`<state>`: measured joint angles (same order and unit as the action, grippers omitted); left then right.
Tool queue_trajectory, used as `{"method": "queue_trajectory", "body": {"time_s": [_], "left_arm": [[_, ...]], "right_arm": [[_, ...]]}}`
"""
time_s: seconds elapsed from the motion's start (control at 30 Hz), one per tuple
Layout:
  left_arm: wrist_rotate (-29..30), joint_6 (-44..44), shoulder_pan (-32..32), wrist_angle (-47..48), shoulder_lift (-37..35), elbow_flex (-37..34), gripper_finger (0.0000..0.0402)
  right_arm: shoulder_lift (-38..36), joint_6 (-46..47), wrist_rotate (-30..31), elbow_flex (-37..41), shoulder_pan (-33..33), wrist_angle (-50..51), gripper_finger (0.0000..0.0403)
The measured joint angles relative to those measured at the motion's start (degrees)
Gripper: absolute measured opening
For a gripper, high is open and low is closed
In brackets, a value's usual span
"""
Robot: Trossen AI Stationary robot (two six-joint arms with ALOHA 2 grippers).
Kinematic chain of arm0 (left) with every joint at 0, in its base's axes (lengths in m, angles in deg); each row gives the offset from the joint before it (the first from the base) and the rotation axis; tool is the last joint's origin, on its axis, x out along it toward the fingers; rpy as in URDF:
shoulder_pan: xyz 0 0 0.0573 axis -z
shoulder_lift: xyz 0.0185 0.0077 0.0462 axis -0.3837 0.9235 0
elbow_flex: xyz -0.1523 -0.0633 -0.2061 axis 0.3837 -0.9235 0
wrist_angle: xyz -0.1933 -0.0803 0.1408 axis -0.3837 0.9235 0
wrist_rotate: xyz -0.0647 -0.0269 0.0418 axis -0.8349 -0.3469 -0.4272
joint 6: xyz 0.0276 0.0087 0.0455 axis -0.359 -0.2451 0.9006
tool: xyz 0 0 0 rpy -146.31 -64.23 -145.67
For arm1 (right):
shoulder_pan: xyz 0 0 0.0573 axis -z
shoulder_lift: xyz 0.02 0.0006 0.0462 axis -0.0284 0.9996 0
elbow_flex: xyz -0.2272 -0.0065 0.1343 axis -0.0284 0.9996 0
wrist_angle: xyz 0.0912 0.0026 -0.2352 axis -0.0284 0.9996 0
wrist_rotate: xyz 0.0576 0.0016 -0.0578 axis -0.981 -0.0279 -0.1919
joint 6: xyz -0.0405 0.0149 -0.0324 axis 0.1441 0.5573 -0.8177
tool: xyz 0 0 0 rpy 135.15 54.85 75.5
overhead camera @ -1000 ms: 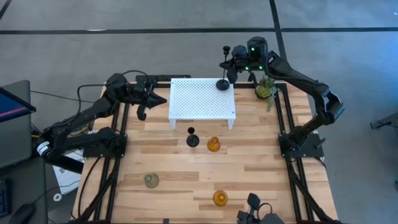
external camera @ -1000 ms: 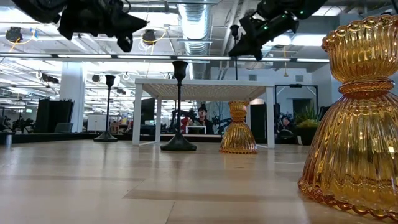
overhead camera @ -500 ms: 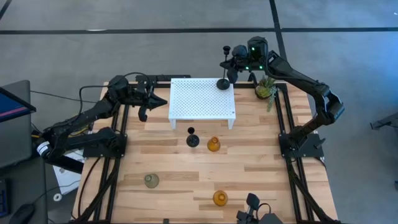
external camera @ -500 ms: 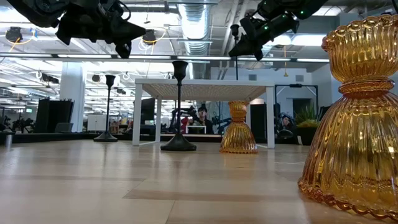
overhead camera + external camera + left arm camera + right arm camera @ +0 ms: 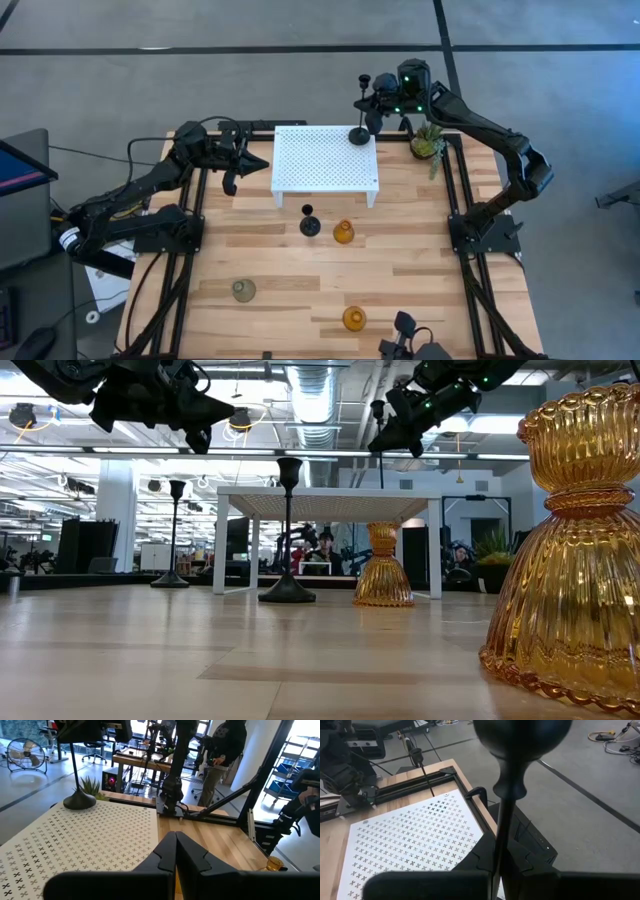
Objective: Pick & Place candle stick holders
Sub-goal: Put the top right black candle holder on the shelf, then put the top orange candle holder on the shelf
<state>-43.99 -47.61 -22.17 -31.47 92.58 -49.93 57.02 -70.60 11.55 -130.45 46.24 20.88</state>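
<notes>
A tall thin black candle stick holder (image 5: 520, 735) stands with its round base (image 5: 357, 135) on the far right corner of the white perforated stand (image 5: 325, 160). My right gripper (image 5: 497, 865) is shut on its stem, above the stand (image 5: 395, 422). My left gripper (image 5: 262, 157) is shut and empty, in the air at the stand's left side (image 5: 175, 851). On the table stand another tall black holder (image 5: 309, 225), an amber glass holder (image 5: 343, 233), a grey-green glass holder (image 5: 243, 291) and a second amber one (image 5: 354, 319). A third black holder (image 5: 176, 530) stands left of the stand. My right gripper pinches the tall black holder's thin stem (image 5: 502, 820) between its two fingers, a little below the cup at its top. The fingers come roughly level from the table's far right side and lie across the stem. The holder is upright, its base (image 5: 80, 800) on the stand.
A small potted green plant (image 5: 428, 142) stands at the far right, just beside the right arm. Black frame rails run along the table's left and right edges. The near left part of the wooden top shows bare boards.
My left gripper has sunk a little beside the stand and then kept still. My right gripper and the tall black holder have stayed where they were.
</notes>
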Motion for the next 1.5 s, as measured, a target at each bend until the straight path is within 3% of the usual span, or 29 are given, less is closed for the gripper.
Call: {"method": "queue_trajectory", "body": {"time_s": [0.3,0.7,0.97,1.33,1.5], "left_arm": [[0.0,0.0,0.0,0.0,0.0,0.0,0.0004],[0.0,0.0,0.0,0.0,0.0,0.0,0.0004],[0.0,0.0,0.0,0.0,0.0,0.0,0.0004],[0.0,0.0,0.0,0.0,0.0,0.0,0.0004],[0.0,0.0,0.0,0.0,0.0,0.0,0.0004]], "right_arm": [[5.0,0.0,-0.9,-0.5,-1.1,-2.8,0.0],[1.4,0.0,-0.4,0.2,-1.1,-1.2,0.0019],[-0.2,-2.9,2.0,0.2,-1.1,1.7,0.0081],[-1.0,-3.6,4.3,0.2,-0.8,3.7,0.0236],[-3.1,-3.6,4.1,0.1,-0.7,4.9,0.0254]]}}
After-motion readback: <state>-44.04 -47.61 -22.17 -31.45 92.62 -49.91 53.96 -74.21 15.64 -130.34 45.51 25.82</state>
